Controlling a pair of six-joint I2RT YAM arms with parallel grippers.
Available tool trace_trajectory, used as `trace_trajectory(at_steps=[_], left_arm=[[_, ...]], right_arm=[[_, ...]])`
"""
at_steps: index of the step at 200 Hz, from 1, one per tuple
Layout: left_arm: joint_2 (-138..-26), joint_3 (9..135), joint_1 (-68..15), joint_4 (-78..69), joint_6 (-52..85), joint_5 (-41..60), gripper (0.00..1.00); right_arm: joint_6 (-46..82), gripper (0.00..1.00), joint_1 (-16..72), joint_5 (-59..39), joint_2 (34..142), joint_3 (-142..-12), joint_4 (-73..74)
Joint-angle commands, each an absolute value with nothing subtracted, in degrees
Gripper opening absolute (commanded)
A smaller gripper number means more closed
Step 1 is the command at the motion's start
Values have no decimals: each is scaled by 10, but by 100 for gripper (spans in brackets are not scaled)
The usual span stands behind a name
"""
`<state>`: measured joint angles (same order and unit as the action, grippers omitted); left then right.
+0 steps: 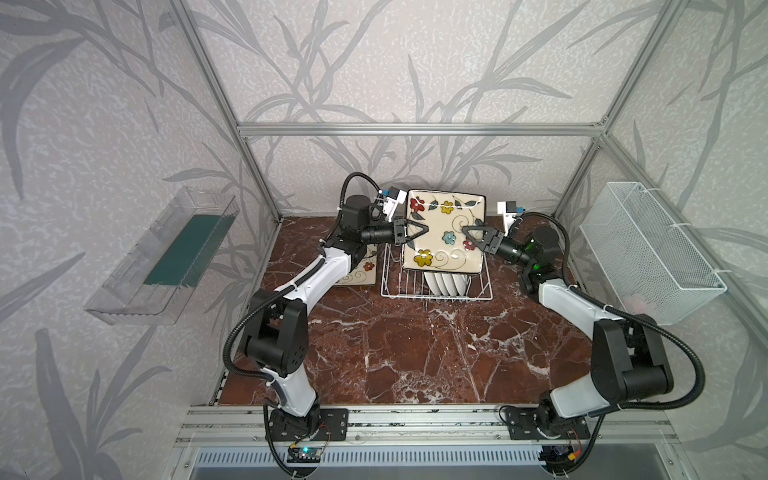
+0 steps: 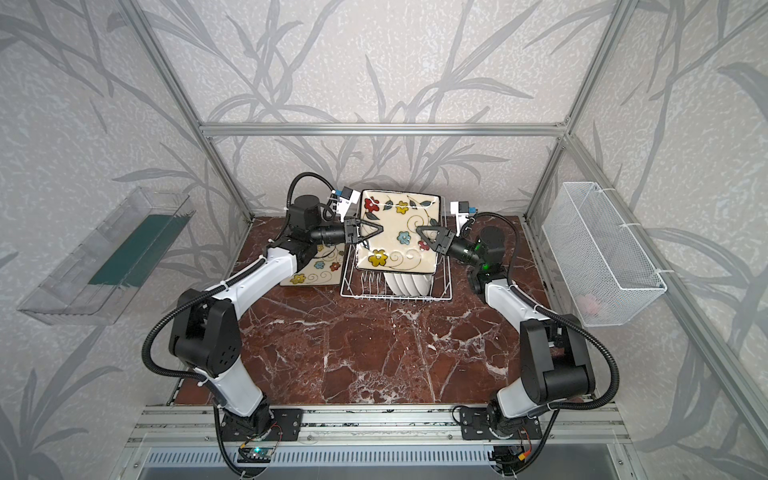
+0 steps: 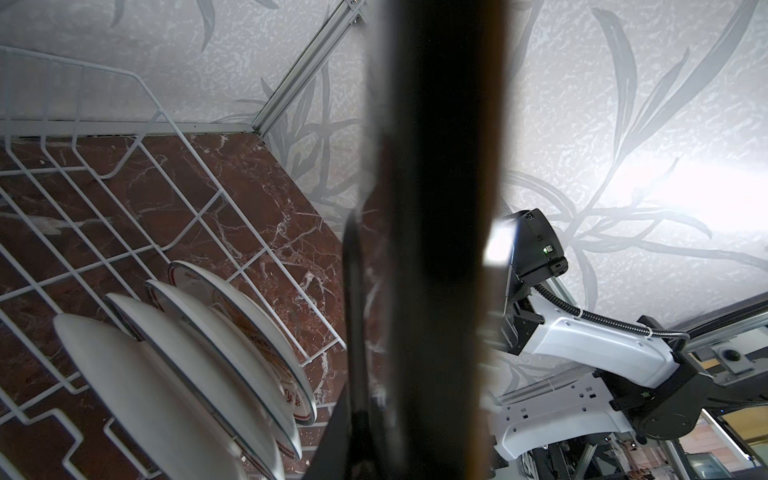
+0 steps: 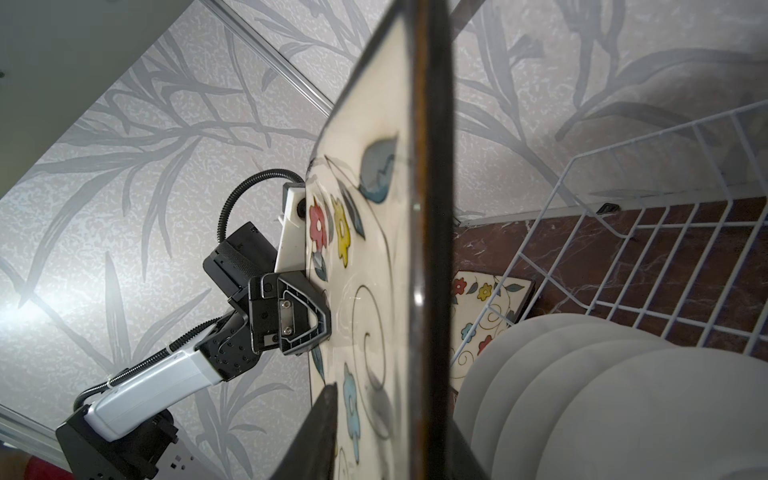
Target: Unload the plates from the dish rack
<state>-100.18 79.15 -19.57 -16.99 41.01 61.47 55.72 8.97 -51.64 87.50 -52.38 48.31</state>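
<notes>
A red-brown marble tabletop (image 1: 415,349) veined in white fills the middle of the cell in both top views. At its 9 o'clock a clear plastic tray (image 1: 124,286) hangs tilted on the side wall, with a dark green mat (image 1: 187,249) lying inside. At 3 o'clock a white fine-mesh basket (image 1: 665,232) hangs on the opposite wall, something pale pink (image 1: 638,305) at its bottom, too blurred to name. Grey leaf-patterned wallpaper (image 1: 374,62) covers every wall behind the aluminium frame (image 1: 415,129). At 6 o'clock an aluminium rail (image 1: 415,419) runs along the edge, a slotted metal strip (image 1: 374,457) just beyond it.
</notes>
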Motion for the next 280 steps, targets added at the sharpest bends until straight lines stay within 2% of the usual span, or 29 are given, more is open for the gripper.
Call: trace_trajectory(at_steps=[1, 16, 45, 58, 71, 106, 182, 240, 280], left_arm=[[-995, 797, -199, -329, 499, 624, 0], [-999, 797, -197, -344, 510, 620, 0], [-1000, 806, -189, -339, 516, 613, 0], [-994, 813, -185, -319, 504, 610, 0], [-984, 826, -180, -255, 463, 602, 0], [-949, 885, -174, -20, 306, 551, 0], [-890, 963, -107, 142, 251, 507, 0], [-896, 1029, -9, 303, 202, 497, 0], [-904, 1040, 49, 402, 147, 468, 0]], right_arm=[[557, 36, 97, -521, 862, -545, 531], [556, 39, 96, -520, 862, -546, 525], [541, 54, 89, -514, 850, -542, 495], [520, 64, 80, -502, 835, -537, 454], [491, 71, 73, -491, 817, -539, 392], [369, 100, 72, -443, 747, -550, 210], [158, 99, 73, -435, 638, -579, -48], [88, 99, 92, -438, 593, -575, -104], [38, 99, 173, -353, 585, -579, -125]])
